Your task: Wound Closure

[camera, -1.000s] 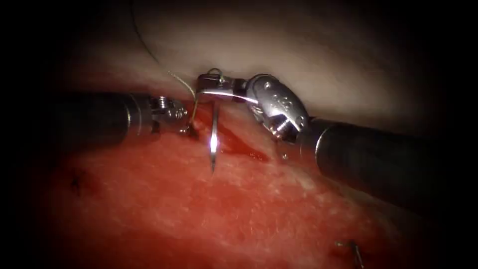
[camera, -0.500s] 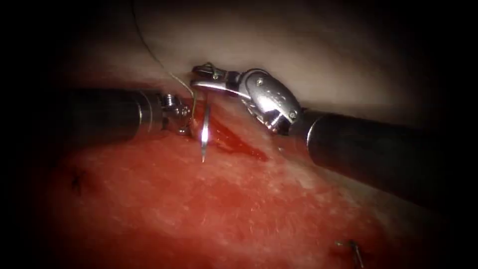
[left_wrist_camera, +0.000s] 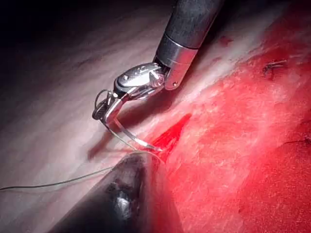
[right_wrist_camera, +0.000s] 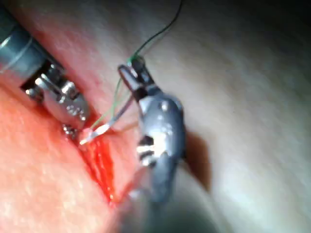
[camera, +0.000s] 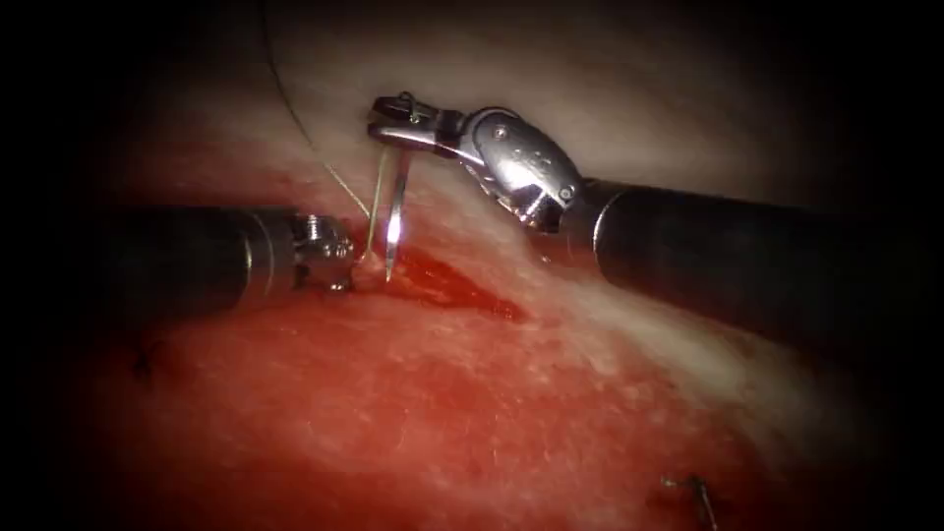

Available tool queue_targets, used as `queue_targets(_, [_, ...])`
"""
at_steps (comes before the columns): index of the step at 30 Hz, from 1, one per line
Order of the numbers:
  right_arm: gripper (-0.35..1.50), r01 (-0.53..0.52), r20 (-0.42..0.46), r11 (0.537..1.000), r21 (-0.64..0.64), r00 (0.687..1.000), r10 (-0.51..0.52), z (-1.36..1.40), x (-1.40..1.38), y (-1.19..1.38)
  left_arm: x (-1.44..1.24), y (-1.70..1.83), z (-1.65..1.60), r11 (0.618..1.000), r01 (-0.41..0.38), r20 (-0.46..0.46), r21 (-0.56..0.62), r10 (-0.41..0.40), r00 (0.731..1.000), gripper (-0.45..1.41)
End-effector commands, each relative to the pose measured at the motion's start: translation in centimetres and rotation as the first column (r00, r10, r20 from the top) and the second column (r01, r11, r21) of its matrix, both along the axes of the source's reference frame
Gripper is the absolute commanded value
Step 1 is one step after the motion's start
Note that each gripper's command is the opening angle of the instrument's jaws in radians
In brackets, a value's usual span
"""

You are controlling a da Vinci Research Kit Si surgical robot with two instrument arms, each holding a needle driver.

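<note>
My right tool (camera: 385,125) has its jaws shut on the curved needle (camera: 395,211) close to its thread end. The needle hangs down, out of the tissue (camera: 442,413), its tip just above the left end of the cut beside red fluid (camera: 452,287). The thread (camera: 295,108) runs from the needle end to a raised nub of tissue and away up left. My left tool (camera: 346,270) lies left of the cut, jaws shut on that nub. The left wrist view has the right tool (left_wrist_camera: 102,114), needle (left_wrist_camera: 129,138) and thread (left_wrist_camera: 58,183). The right wrist view has the right tool (right_wrist_camera: 129,73), left tool (right_wrist_camera: 68,127) and needle (right_wrist_camera: 104,128).
Cut thread ends (camera: 693,490) stick out of the tissue at the lower right, and a dark mark (camera: 146,359) sits at the lower left. Pale fat (camera: 610,88) lies behind the tools. The right shaft (camera: 747,261) lies up and to the right of the cut.
The right tool has lifted the needle up and to the left, so its tip has come over to the left end of the cut. The left tool has shifted slightly left and down.
</note>
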State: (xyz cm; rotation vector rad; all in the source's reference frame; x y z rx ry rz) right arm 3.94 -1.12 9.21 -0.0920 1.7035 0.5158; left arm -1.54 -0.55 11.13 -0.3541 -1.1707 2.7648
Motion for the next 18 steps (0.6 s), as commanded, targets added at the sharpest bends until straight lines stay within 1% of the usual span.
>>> queue_targets(1, [-0.35,0.001,-0.004,1.0,-0.002,1.0,-0.001,0.05,0.11,0.04,-0.06,0.0,0.05,1.0,0.0,0.001,-0.002,0.0,1.0,-0.45])
queue_targets(4, [-0.35,-0.009,-0.008,1.0,-0.007,1.0,0.009,0.01,0.09,0.14,-0.08,-0.03,0.01,1.0,-0.001,0.007,-0.002,0.001,1.0,-0.45])
queue_targets(7, [-0.35,-0.012,-0.009,1.0,-0.008,1.0,0.012,-0.03,0.09,0.16,-0.08,-0.03,0.01,1.0,0.003,0.016,-0.004,-0.003,1.0,-0.45])
queue_targets(13, [-0.35,-0.004,-0.006,1.0,-0.009,1.0,0.004,0.0,0.13,0.05,-0.07,0.0,0.02,1.0,0.004,0.023,-0.006,-0.003,1.0,-0.45])
queue_targets(15, [-0.35,0.007,0.0,1.0,-0.013,1.0,-0.007,0.07,0.15,-0.05,-0.07,0.01,-0.01,1.0,0.008,0.026,-0.013,-0.007,1.0,-0.45])
queue_targets(18, [-0.35,0.009,0.008,1.0,-0.017,1.0,-0.009,0.14,0.16,-0.1,-0.07,0.04,-0.05,1.0,0.012,0.029,-0.018,-0.011,1.0,-0.45])
